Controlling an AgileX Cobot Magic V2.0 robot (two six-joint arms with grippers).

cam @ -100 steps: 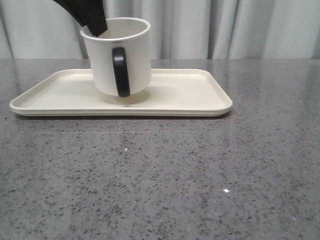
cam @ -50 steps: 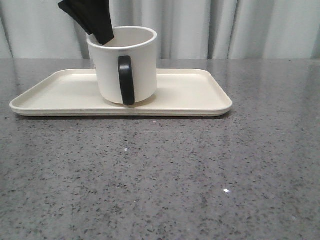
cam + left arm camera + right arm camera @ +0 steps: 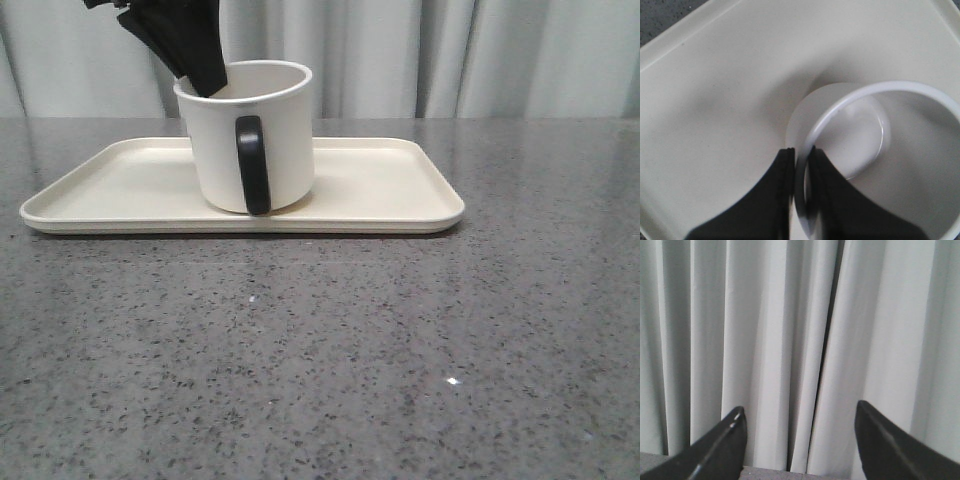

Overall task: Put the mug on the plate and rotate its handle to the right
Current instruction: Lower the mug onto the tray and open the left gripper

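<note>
White mug [image 3: 252,135] stands on the plate [image 3: 380,190], left fingers [image 3: 812,200] pinching its rim. Turn slowly, handle [image 3: 250,165] faces us; right fingers [image 3: 735,440] wide apart.

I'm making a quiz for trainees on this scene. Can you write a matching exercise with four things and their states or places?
Things:
1. mug
2. handle
3. left gripper
4. right gripper

States:
A. open, facing the curtain
B. faces the camera
C. stands on the plate
D. pinches the mug's rim

Pairs: 1-C, 2-B, 3-D, 4-A
</note>
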